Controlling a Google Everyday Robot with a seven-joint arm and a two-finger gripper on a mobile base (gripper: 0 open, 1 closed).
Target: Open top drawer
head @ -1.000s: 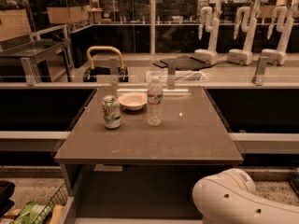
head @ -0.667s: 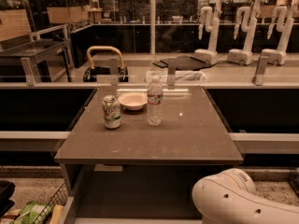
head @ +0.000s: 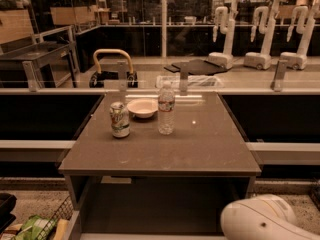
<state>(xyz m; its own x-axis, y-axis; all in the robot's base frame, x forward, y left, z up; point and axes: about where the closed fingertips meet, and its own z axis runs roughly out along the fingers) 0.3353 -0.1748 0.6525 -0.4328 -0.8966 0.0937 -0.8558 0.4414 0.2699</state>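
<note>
Behind a brown counter (head: 200, 149) ran a glass rail; a can (head: 119, 119), a bowl (head: 142, 107) and a water bottle (head: 166, 109) stood on the counter. Directly under its top, the top drawer (head: 160, 204) lay in shadow. Only a white rounded arm part (head: 260, 221) showed at the bottom right. The gripper was outside the view, so its state could not be told.
</note>
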